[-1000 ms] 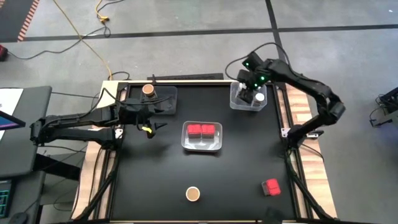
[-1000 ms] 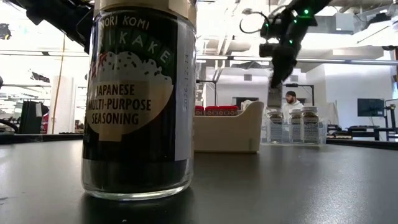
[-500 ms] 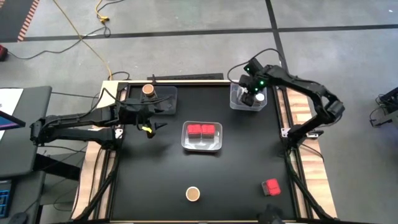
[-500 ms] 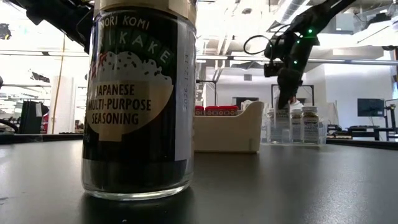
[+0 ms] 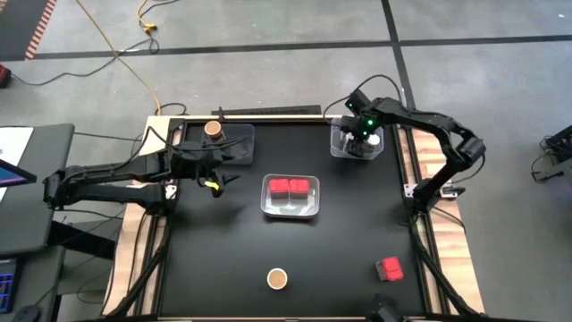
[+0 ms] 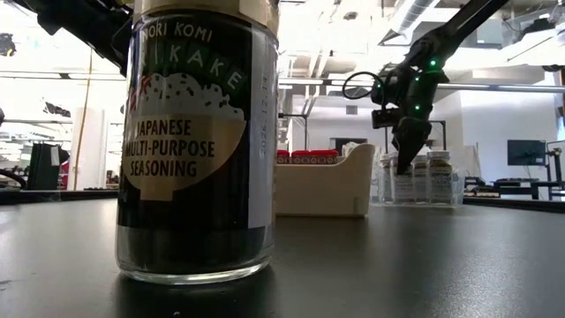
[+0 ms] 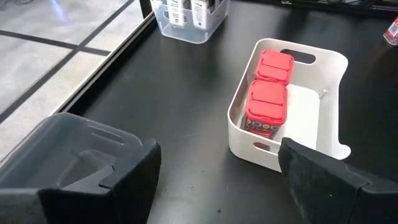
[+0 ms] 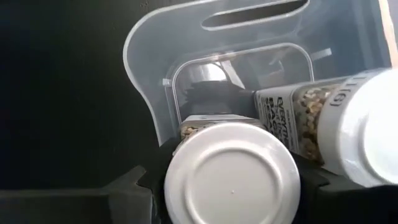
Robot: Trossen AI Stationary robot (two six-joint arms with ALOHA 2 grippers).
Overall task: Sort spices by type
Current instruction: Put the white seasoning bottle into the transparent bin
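My right gripper [image 5: 360, 139] points steeply down into the clear tray [image 5: 342, 148] at the table's far right, shut on a white-lidded jar [image 8: 233, 171]. Another white-lidded jar [image 8: 348, 124] stands beside it in that tray. My left gripper [image 7: 217, 186] hovers open at the table's far left, with nothing between its fingers. Two red blocks [image 5: 290, 187] lie in the white tray [image 5: 290, 212] at the centre. A third red block [image 5: 389, 268] sits near the front right. One brown-topped jar [image 5: 277, 279] stands at the front, and another [image 5: 213, 130] stands in a dark tray. My right gripper pinches the white-lidded jar's body just under its lid [image 8: 186, 130] between its two fingers, one on each side. The fingers come from above, pointing steeply down. The jar is upright inside the clear tray; the lid hides whether its base rests on the tray floor.
The dark tray [image 5: 239, 143] sits at the far left beside my left gripper. The brown-topped jar at the front fills much of the low view [image 6: 199, 141]. Bare black tabletop lies between the trays.
My right gripper has gone down with the white-lidded jar, from above the clear tray in among the jars in it, and has tipped to point more steeply down. The jar stays upright in its fingers.
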